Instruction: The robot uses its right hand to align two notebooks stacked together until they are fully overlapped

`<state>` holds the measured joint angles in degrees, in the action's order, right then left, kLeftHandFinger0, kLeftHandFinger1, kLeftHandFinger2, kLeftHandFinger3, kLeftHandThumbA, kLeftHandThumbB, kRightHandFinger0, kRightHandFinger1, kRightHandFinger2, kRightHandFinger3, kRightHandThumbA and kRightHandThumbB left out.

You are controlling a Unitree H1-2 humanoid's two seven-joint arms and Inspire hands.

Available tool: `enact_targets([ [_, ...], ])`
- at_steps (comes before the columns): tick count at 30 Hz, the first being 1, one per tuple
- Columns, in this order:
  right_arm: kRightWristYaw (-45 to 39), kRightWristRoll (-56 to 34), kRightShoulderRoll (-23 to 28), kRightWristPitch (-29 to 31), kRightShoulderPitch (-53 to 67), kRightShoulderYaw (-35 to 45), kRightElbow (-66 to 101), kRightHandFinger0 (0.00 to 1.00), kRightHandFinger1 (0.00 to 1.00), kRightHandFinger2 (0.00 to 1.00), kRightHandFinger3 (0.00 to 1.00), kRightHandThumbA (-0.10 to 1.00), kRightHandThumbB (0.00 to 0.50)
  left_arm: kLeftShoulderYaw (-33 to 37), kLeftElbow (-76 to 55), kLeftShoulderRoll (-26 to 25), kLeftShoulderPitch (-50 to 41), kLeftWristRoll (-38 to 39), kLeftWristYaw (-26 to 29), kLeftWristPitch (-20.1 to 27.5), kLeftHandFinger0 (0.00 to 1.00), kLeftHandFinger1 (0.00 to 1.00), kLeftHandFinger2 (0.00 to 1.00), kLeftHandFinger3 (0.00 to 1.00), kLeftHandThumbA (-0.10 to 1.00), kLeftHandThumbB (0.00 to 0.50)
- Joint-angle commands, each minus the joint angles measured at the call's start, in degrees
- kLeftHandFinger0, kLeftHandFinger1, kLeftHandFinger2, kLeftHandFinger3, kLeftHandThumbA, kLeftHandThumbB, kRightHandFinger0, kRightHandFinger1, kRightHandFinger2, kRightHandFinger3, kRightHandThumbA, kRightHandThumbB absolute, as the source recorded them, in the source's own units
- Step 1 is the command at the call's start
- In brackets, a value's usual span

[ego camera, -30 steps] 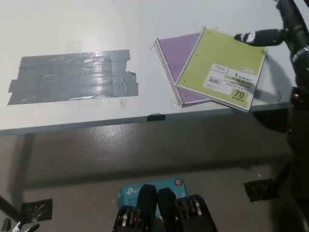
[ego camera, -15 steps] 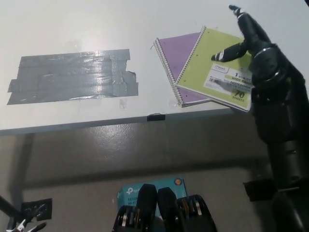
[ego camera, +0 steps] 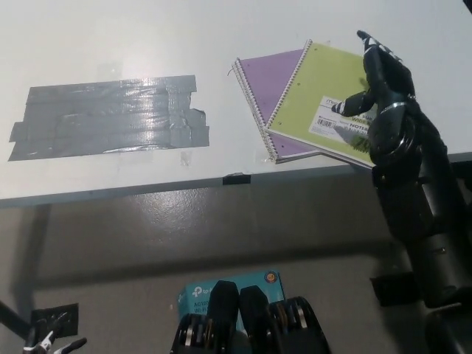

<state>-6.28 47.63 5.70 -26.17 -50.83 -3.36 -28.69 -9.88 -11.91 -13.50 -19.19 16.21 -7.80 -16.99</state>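
Green notebook (ego camera: 324, 92) lies on top of the purple notebook (ego camera: 269, 81), near the front edge of the white table (ego camera: 221, 29). The two are not aligned: green is rotated against purple and shifted toward the robot's right, so a triangle of purple cover and its spiral show on the side facing the grey tape patch (ego camera: 110, 114). The front corner of the green one appears to reach the table edge, partly hidden by the arm.

Right hand (ego camera: 383, 85) is over the right part of the green notebook, fingers spread, the thumb held above the printed label (ego camera: 332, 118). It grips nothing; whether the palm presses on the cover cannot be told from above.

Judgement on doing the step well: press flat and lightly on the green cover only, then turn it until its spiral runs parallel with the purple spiral, then slide it toward the tape patch until the purple triangle vanishes. Too much pressure would likely drag both books together. Pushing toward the table edge risks tipping the stack off.

Left hand is barely seen, low on the tape-patch side, below the table; posture unreadable.
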Motion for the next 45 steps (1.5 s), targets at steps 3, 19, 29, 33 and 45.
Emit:
enact_targets([
  [3,13.80,-4.90,-2.24,1.48,-3.78,3.17,-3.88,1.00,1.00,1.00,1.00,1.00,0.320,0.54,-0.83,-1.03,-0.51,-0.45,-1.73,2.27,0.63,0.69,0.81,1.00,1.00,0.338],
  [19,27.54,-8.24,-4.57,6.94,-1.38,3.66,-12.44,1.00,1.00,1.00,1.00,1.00,0.257,2.59,0.20,-2.13,0.77,-1.04,-2.97,5.14,0.59,0.68,0.82,1.00,1.00,0.433],
  [29,8.17,-2.23,2.09,-0.24,-0.52,-14.18,-11.34,1.00,1.00,1.00,1.00,1.00,0.398,2.95,0.23,-1.75,1.58,-1.06,-3.03,5.15,0.59,0.66,0.80,1.00,1.00,0.500],
  [33,4.74,-1.48,4.56,-0.08,-0.05,-20.36,-10.45,1.00,1.00,1.00,1.00,1.00,0.427,3.09,0.07,-1.64,1.68,-1.01,-3.12,5.22,0.59,0.65,0.78,1.00,1.00,0.500],
  [45,4.25,-6.07,3.92,-0.76,4.38,-17.66,-9.19,1.00,1.00,1.00,1.00,1.00,0.429,3.05,-0.29,-1.38,3.00,-0.54,-2.91,4.37,0.54,0.64,0.81,1.00,1.00,0.500],
])
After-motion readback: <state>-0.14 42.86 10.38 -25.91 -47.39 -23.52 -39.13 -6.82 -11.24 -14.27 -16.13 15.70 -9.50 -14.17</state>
